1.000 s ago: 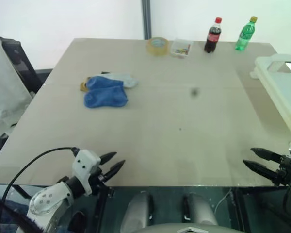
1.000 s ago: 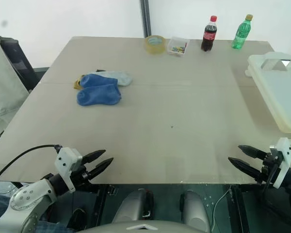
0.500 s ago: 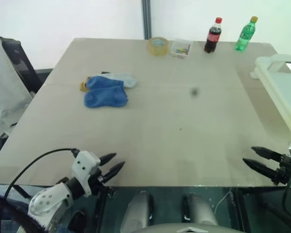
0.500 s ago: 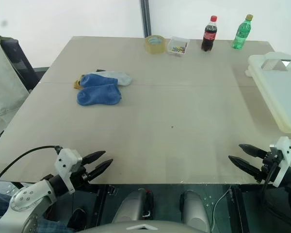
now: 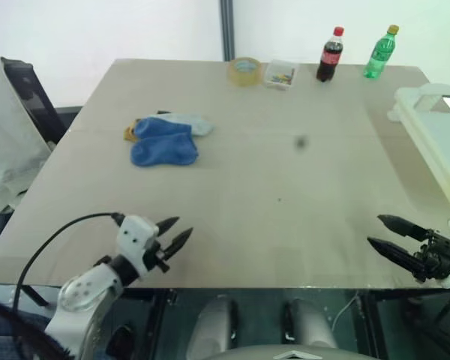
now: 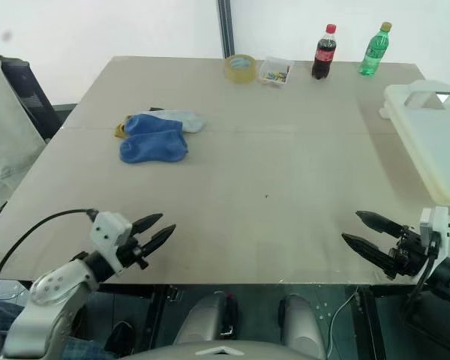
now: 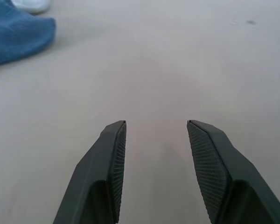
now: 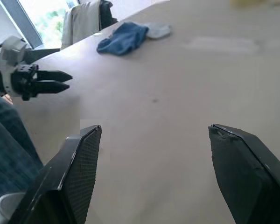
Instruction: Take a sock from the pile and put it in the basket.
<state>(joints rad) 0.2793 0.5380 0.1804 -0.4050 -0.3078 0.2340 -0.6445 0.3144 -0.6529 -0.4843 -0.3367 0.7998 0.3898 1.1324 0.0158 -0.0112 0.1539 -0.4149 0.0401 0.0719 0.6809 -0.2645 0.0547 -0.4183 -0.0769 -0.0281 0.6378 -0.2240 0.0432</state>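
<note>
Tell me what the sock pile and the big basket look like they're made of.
The pile: soft knit fabric, matte, by its slumped, rumpled folds; blue on top, light grey and mustard showing at the edges. The basket: probably moulded plastic, off-white and smooth with a slight sheen, judging by its rounded rim and cut-out handle.

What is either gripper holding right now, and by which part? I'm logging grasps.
Nothing is held. The left gripper and right gripper hover with open, empty jaws; the pile of blue, grey and yellow socks lies untouched.
</note>
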